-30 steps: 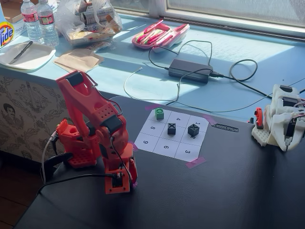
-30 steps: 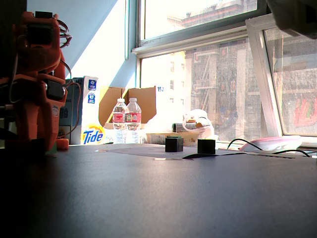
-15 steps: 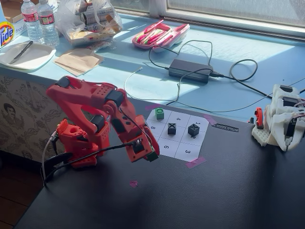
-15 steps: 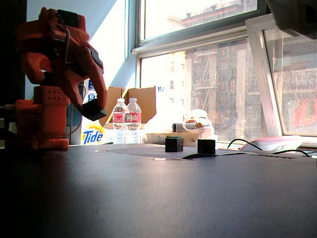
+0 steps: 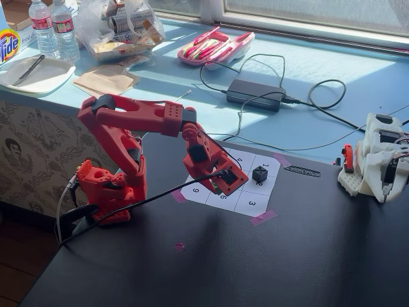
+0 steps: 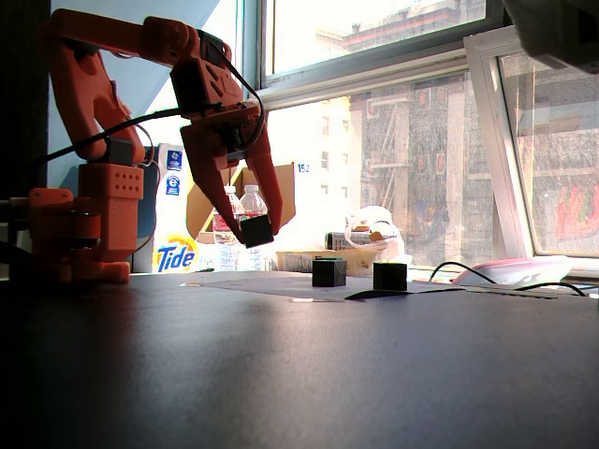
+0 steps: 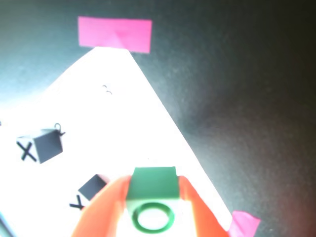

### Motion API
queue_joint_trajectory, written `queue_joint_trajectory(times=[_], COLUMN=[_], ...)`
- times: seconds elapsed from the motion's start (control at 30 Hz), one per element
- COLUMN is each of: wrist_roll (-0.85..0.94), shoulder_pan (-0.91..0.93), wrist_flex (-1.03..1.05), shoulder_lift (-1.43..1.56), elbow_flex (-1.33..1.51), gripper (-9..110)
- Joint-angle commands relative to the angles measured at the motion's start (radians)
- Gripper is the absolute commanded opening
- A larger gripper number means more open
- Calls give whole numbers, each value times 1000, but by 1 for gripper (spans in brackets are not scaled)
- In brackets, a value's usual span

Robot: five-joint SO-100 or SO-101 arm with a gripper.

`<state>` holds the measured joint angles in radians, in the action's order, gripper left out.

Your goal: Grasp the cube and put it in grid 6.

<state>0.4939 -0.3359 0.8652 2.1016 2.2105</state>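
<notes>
My red gripper is shut on the green cube, which has a dark O ring on the face towards the wrist camera. In a fixed view the cube looks dark against the window and hangs clearly above the table between the fingers. The gripper hovers over the paper grid, just above and partly hiding grid 6, between cells 9 and 3. In the wrist view the paper is washed out and only a 2 and a faint 3 can be read. No second green cube is in view.
Two black X cubes stand on the grid; one shows beside cell 1. Pink tape holds the paper's corners. A white arm stands at the right. A power adapter with cables lies behind.
</notes>
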Motion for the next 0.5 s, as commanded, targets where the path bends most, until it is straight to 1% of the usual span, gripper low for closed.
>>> queue_joint_trajectory(times=[0.0,0.2,0.47], wrist_roll=[18,29,49], shoulder_pan=[-26,-15,-2], wrist_flex=[15,-3,-72], shoulder_lift=[-72,-164,-210], elbow_flex=[-66,-89,-140], gripper=[0,0,2])
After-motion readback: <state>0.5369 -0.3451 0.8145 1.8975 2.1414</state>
